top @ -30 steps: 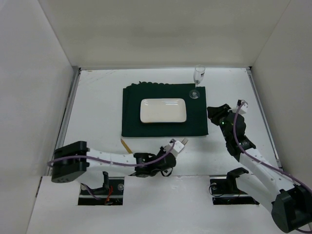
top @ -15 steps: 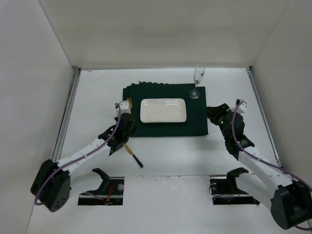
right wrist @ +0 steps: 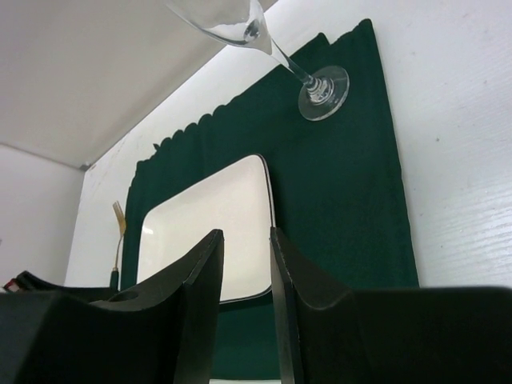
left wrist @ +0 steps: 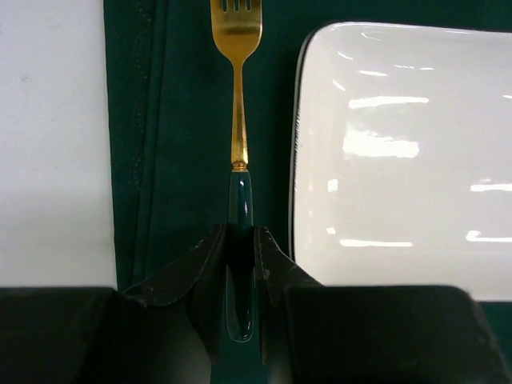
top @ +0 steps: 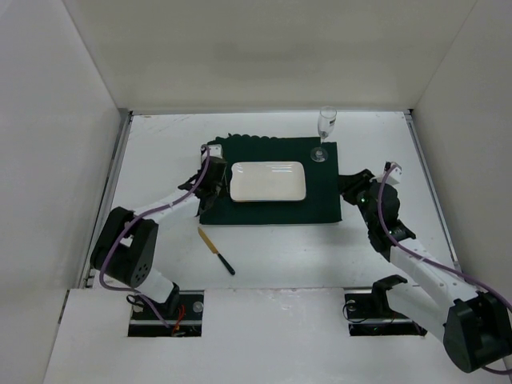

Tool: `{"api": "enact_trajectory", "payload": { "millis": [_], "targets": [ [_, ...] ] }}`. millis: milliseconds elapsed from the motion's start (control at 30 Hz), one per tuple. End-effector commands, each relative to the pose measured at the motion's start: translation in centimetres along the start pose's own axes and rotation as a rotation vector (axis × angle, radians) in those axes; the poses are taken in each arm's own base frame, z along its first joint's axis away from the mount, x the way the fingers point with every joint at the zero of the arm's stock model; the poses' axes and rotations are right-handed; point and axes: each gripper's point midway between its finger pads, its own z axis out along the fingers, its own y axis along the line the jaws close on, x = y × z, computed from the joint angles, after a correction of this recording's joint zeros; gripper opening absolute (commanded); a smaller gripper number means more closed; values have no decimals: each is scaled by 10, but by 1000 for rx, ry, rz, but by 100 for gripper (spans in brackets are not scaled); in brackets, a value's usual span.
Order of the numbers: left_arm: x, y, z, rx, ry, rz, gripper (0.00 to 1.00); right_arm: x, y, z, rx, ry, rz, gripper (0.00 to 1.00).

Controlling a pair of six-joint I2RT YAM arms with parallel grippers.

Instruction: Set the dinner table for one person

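Fork (left wrist: 238, 120) (gold, dark handle) clamped in left gripper (left wrist: 239, 238) beside plate (left wrist: 400, 152).

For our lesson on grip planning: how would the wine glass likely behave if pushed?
The wine glass stands on a thin stem and small foot, so it probably tips easily. Clear smooth glass: likely fragile and slippery.

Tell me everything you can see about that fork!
The fork has shiny gold prongs and neck, like metal, and a glossy dark green handle. The left pincer is shut on the handle, prongs pointing away from it. The fork runs straight over the dark green mat, beside the short edge of the white plate, not touching it. Whether it rests on the mat I cannot tell.
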Motion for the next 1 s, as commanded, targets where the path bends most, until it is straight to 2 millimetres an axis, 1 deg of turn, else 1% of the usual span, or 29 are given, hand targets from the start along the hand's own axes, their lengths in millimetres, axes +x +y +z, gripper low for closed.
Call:
{"api": "enact_trajectory", "payload": {
  "millis": [0, 133, 267, 333, 367, 433, 533, 633, 700, 800, 833, 900, 967],
  "targets": [
    [-12, 1, 8, 0, -8, 27, 6, -9, 23, 2, -78, -25, 15, 36],
    [-9, 1, 16, -13, 12, 35, 7, -8, 23, 2, -78, -23, 14, 36],
    [4, 2, 25, -33, 36, 58, 8, -8, 27, 1, -93, -19, 11, 36],
    [8, 2, 28, -40, 52, 64, 10, -8, 26, 1, -87, -25, 10, 36],
    [9, 2, 29, -45, 56, 67, 11, -8, 25, 1, -86, -26, 12, 36],
    [9, 5, 29, -61, 50, 63, 18, -5, 25, 3, -86, -13, 11, 36],
    [5, 9, 26, -86, 29, 54, 28, 0, 31, 4, -97, 3, 1, 38],
    [-1, 12, 18, -105, 16, 38, 38, 6, 29, 8, -87, 24, -9, 39],
    [-7, 12, 9, -101, -12, 17, 46, 13, 36, 9, -108, 52, -21, 39],
    [-17, 8, -6, -83, -59, -15, 51, 22, 46, 11, -133, 82, -60, 39],
    [-23, 8, -12, -78, -82, -26, 51, 28, 50, 13, -141, 99, -85, 37],
    [-32, 11, -25, -80, -134, -52, 51, 44, 65, 13, -177, 149, -127, 30],
    [-45, 17, -41, -82, -235, -119, 49, 68, 93, 6, -256, 215, -190, 23]
  ]
}}
